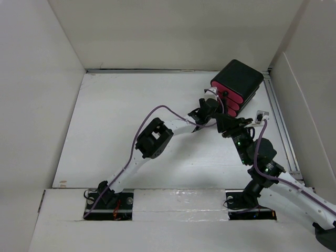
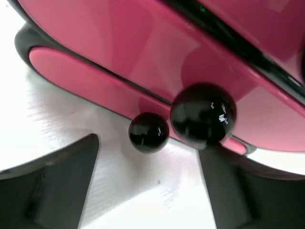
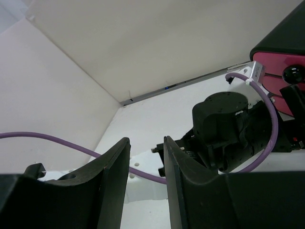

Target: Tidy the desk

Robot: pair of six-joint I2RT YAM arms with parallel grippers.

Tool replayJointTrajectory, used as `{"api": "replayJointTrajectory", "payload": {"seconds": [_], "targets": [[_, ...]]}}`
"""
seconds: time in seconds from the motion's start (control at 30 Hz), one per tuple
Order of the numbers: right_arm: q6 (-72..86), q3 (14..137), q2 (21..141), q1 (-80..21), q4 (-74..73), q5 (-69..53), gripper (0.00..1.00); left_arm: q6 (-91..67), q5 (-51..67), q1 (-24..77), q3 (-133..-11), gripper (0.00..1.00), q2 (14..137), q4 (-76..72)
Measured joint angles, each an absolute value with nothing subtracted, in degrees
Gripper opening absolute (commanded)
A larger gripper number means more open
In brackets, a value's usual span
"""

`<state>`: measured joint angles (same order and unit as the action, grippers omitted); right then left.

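- Because both arms (image 1: 152,140) are bolted at the near edge of the desk (image 1: 115,121), which lies flat between upright white wall panels (image 1: 31,105), each has to stretch toward the far right corner. I count two arms and two purple cables (image 1: 157,108).
- Right gripper (image 3: 147,143) hangs to the right of the left wrist, jaws partly apart with nothing between them, probably kept clear of the work.
- Left gripper (image 2: 151,155) sits low at the drawer fronts, its fingers (image 2: 57,181) spread wide and gripping nothing. Two black knobs (image 2: 202,114) show between them, the larger just above the right finger, so a drawer looks like the job in hand.
- Drawer box (image 1: 239,79), black with three pink drawers (image 1: 231,95), stands in the desk's far right corner.
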<state>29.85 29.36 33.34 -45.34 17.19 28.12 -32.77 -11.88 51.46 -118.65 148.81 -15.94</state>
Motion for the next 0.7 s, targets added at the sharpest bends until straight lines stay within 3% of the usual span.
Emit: {"api": "replayJointTrajectory", "payload": {"seconds": [0.03,0.33,0.7], "targets": [[29.8,29.4,33.3,-45.3,17.2,28.1,0.40,-32.9,-11.6,51.4,-116.2,0.99,148.0,-18.5],[29.8,29.4,33.2,-45.3,17.2,28.7,0.41,-32.4,-11.5,51.2,-82.3,0.99,126.3,-30.6],[29.8,28.8,29.9,-45.3,18.5,29.1,0.45,-30.3,-19.9,51.3,-57.4,0.99,95.0,-37.1]]}}
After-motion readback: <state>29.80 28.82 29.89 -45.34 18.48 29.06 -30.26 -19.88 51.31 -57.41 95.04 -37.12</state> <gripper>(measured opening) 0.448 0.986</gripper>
